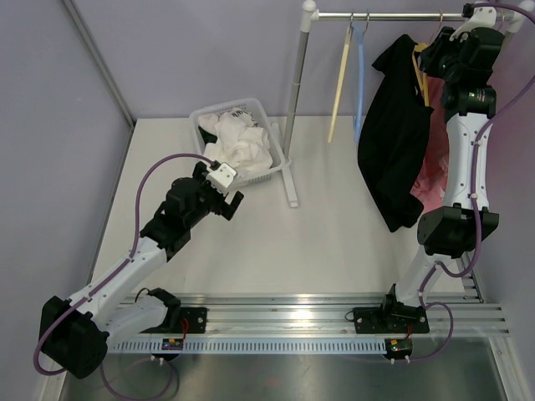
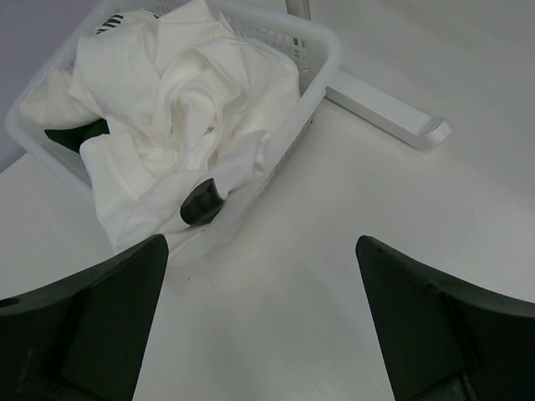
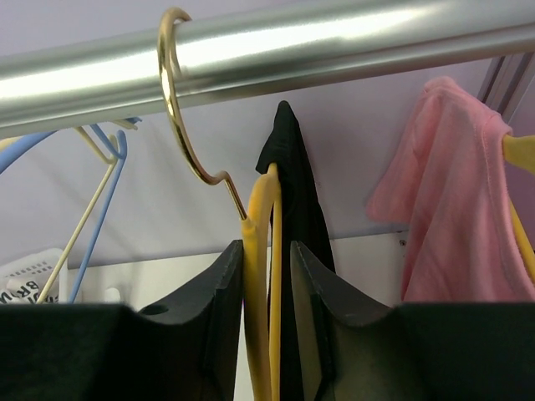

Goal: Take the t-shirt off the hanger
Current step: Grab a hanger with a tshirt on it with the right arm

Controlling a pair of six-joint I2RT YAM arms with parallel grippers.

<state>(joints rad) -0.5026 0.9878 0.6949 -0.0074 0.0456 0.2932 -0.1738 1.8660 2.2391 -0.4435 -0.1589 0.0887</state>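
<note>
Straddling the yellow hanger (image 3: 261, 284) just under its gold hook (image 3: 180, 109) with the right gripper (image 3: 266, 259), jaws drawn narrow, one finger on each side of the yellow wire. Finds the black t-shirt (image 1: 393, 142) on that hanger, draped down from the steel rail (image 1: 376, 14) at about one o'clock in the top view.

Crowded on both sides. At nine o'clock of the shirt, a blue hanger (image 1: 361, 75) and a cream hanger (image 1: 340, 79), both bare. At three o'clock, a pink garment (image 1: 436, 167) on a second yellow hanger, just beside the black cloth and partly hidden behind the right arm. Reaches up to the rail with that arm, close against the shirt's upper edge.

Holds nothing in the left gripper (image 2: 259, 276), spread wide above bare table (image 2: 292, 317) near the centre of the top view. Faces a white basket (image 2: 326, 50) at eleven o'clock in the wrist view, heaped with white laundry (image 2: 184, 92), some spilling over the near rim beside a small dark item (image 2: 201, 203) too unclear to name. Shows the rack's white foot (image 2: 393, 113) at one o'clock, just beyond the basket.
</note>
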